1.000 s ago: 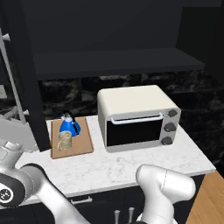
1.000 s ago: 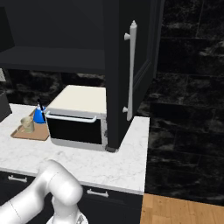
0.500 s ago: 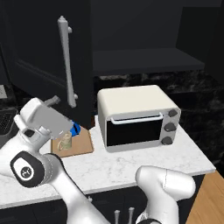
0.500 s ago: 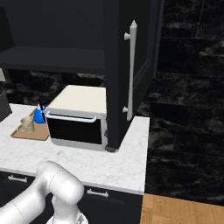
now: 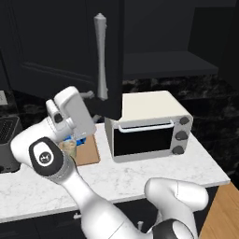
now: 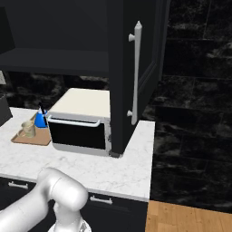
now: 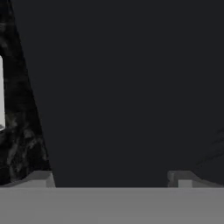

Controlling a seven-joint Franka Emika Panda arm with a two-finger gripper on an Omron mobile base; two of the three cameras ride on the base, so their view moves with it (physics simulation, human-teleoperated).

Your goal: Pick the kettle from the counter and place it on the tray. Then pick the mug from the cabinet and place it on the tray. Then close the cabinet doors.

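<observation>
At the left cabinet door (image 5: pixel 65 51): gripper (image 7: pixel 111 179) spread wide, holding nothing.
The dark door panel lies just beyond both fingertips (image 7: pixel 41 178); mug (image 6: pixel 28 128) and kettle (image 6: pixel 41 119) rest on the tray (image 6: pixel 31 138).

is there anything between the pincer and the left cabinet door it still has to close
Nothing visible. The open pincer faces the left cabinet door panel directly, with no object between them. The kettle and mug sit lower, on the tray.
</observation>
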